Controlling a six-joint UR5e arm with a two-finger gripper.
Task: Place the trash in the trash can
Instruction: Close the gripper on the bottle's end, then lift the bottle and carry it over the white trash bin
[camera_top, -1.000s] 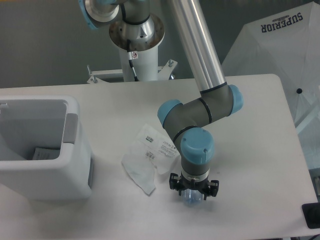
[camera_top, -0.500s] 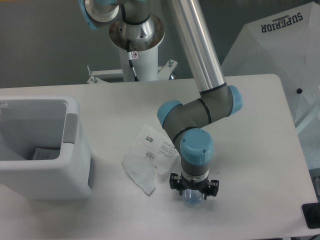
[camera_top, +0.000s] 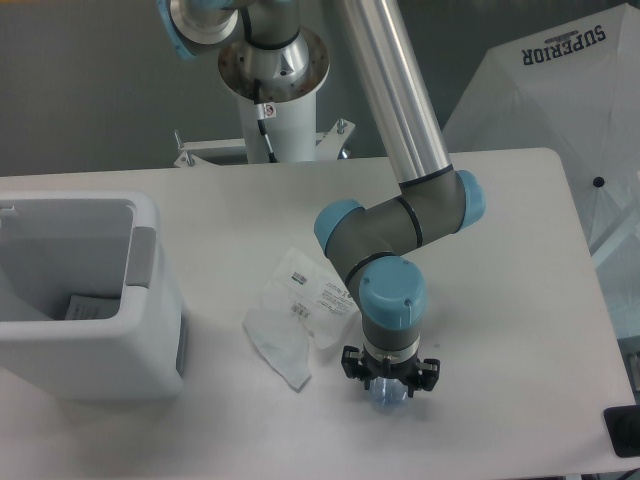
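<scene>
The clear water bottle (camera_top: 388, 398) stands near the table's front edge; only a bluish, clear part of it shows beneath my gripper (camera_top: 388, 388). The gripper points straight down over it, and the black fingers show below the wrist, still well open around the bottle. The wrinkly clear plastic bag (camera_top: 296, 322) with its white printed label lies flat on the table just left of the gripper. The white trash can (camera_top: 140, 215) with a grey side panel (camera_top: 146, 258) stands at the left, well apart from the gripper. A white slip lies inside it.
The arm's white base column (camera_top: 275, 110) stands at the table's back edge. A white fabric canopy printed SUPERIOR (camera_top: 560, 90) stands beyond the right edge. A black object (camera_top: 622, 430) sits at the front right corner.
The gripper has sunk very slightly over the bottle. The bag and the trash can have not moved.
</scene>
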